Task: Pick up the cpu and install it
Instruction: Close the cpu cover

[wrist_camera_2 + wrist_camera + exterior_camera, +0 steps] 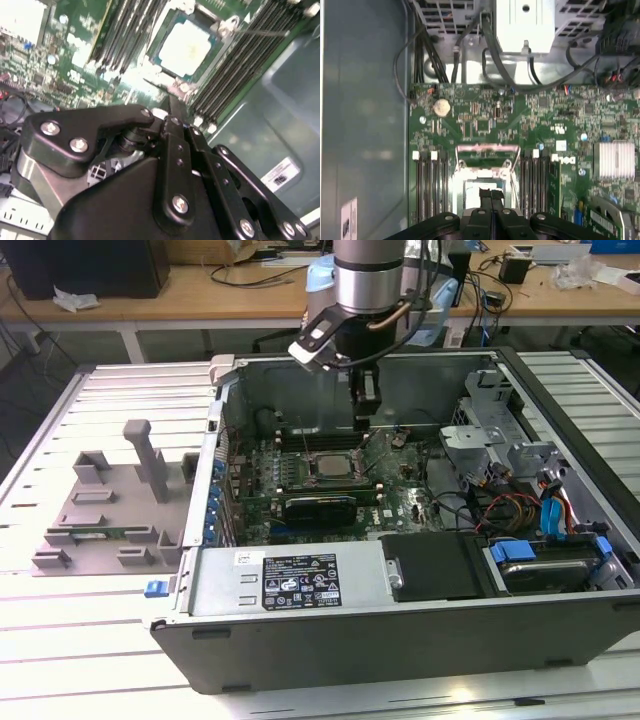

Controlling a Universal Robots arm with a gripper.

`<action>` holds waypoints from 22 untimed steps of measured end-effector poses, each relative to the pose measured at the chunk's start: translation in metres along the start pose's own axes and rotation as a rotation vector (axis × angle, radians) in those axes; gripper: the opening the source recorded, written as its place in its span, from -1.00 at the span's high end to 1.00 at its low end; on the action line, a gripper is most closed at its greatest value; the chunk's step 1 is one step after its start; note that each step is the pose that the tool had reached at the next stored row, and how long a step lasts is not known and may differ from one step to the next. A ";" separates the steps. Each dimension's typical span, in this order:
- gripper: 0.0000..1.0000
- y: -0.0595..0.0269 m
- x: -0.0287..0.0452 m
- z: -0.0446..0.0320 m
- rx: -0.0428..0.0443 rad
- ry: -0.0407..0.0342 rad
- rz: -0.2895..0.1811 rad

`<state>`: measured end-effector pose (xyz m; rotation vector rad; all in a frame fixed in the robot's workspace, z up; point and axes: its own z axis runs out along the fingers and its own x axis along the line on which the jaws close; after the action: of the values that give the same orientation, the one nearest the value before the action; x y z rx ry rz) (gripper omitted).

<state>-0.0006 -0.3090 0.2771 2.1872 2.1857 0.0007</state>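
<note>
Gripper [491,195] hung just above the motherboard socket [487,150], fingers pressed together and holding nothing, while the cpu [187,46] lay flat inside that socket, seemingly set there for seating.

A long wooden desk [180,302] stands at the back with black wires [250,275], a scrunched white paper [75,300] and a big black box [90,265] on top, the floor [50,365] under it is dark grey, and in front is a wide white table [60,640] with long ridges, bright with light.
</note>
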 end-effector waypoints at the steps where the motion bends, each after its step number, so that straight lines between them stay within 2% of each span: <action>1: 0.79 0.0073 0.0000 0.0003 0.0004 0.0000 0.000; 2: 0.79 0.0162 0.0001 0.0006 0.0008 0.0000 0.000; 6: 0.79 0.0391 0.0001 0.0014 0.0011 0.0000 0.000; 8: 0.79 0.0444 0.0001 0.0018 0.0012 0.0000 0.000; 10: 0.79 0.0509 0.0003 0.0060 0.0025 -0.0001 0.000; 14: 0.79 0.0591 0.0006 0.0146 0.0045 -0.0002 0.000; 22: 0.79 0.0591 0.0012 0.0316 0.0127 -0.0006 0.000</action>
<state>0.0596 -0.3089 0.2475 2.1937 2.1913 -0.0139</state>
